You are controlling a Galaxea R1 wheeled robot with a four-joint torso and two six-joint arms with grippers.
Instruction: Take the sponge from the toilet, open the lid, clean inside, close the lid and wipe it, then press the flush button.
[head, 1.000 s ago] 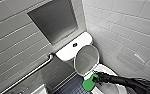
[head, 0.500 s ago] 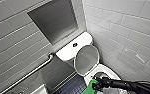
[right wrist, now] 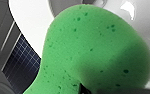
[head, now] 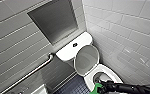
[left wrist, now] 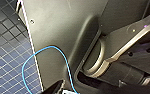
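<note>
Green sponge [head: 96, 89] is held clamped in the right gripper [head: 102, 87] at the near rim of the bowl [head: 108, 70]. It has been shifted slightly to the right since half a second ago. Beyond, the lid [head: 87, 60] is stood open against the tank [head: 66, 52], where the flush button [head: 75, 45] is seen on top.

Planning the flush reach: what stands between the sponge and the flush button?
In the head view, the open lid stands between the sponge and the flush button.
</note>
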